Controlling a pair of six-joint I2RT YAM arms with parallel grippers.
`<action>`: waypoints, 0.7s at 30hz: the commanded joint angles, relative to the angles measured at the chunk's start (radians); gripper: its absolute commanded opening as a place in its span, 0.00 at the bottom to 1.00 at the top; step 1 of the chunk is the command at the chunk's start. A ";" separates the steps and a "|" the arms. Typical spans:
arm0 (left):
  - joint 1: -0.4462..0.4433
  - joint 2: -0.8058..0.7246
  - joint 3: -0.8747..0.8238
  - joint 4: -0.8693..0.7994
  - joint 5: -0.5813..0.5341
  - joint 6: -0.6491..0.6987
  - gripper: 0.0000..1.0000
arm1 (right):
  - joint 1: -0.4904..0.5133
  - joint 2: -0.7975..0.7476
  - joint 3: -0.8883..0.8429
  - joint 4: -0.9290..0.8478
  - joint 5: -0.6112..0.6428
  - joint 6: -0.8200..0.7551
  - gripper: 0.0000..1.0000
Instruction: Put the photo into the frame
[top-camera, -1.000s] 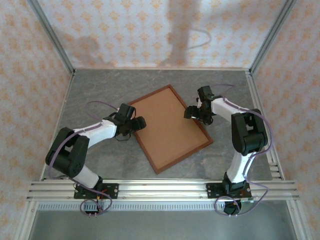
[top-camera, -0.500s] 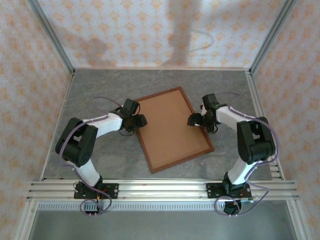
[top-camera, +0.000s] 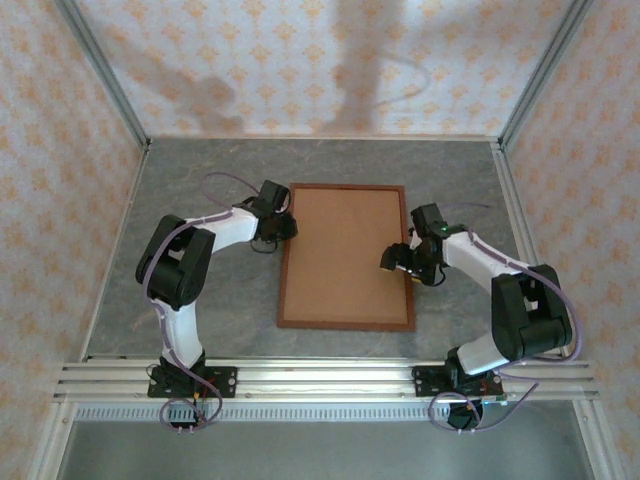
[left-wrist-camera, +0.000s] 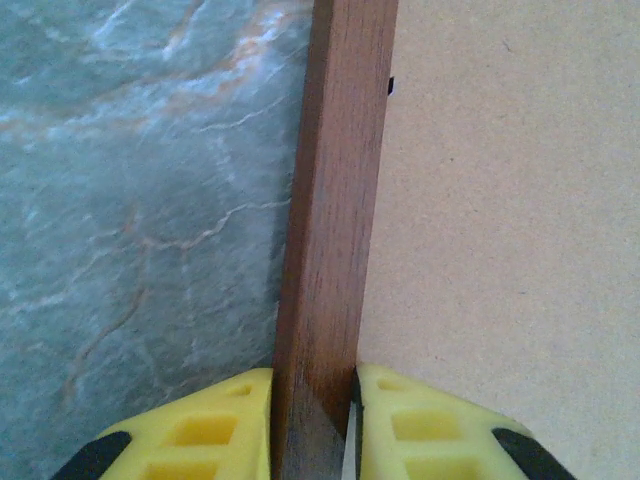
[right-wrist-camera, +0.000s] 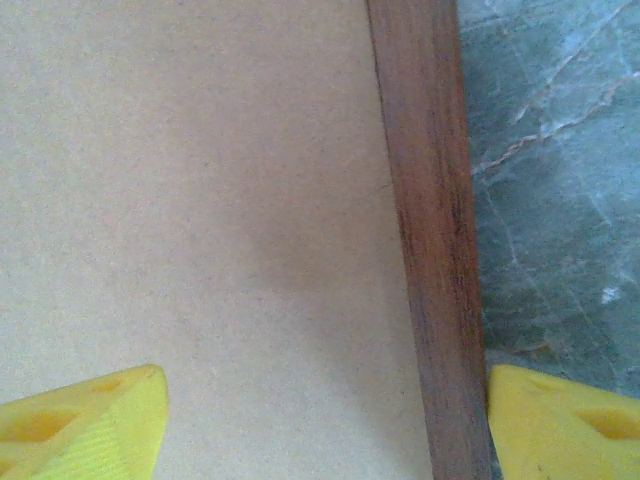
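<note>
The jaws of the left gripper (left-wrist-camera: 312, 385) were pressed against both sides of the left moulding of the thin reddish-brown rectangular wooden picture frame (top-camera: 345, 326), pinching it near its far left corner. The right gripper (right-wrist-camera: 325, 400) stood with jaws spread wide across the right moulding, one yellow finger (right-wrist-camera: 90, 420) over the plain brown board (top-camera: 345, 250) and the other over the grey marbled tabletop (top-camera: 200, 180). The picture frame lay flat mid-table, square to the near edge, with the board filling it.
</note>
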 joint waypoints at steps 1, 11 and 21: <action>0.010 0.042 0.028 -0.073 0.042 0.123 0.19 | -0.001 -0.030 0.102 -0.034 0.095 -0.051 0.83; 0.029 0.025 0.020 -0.126 0.050 0.266 0.13 | -0.065 0.219 0.416 -0.055 0.284 -0.119 0.81; 0.029 0.004 0.007 -0.111 0.056 0.270 0.13 | -0.100 0.529 0.725 -0.150 0.382 -0.190 0.75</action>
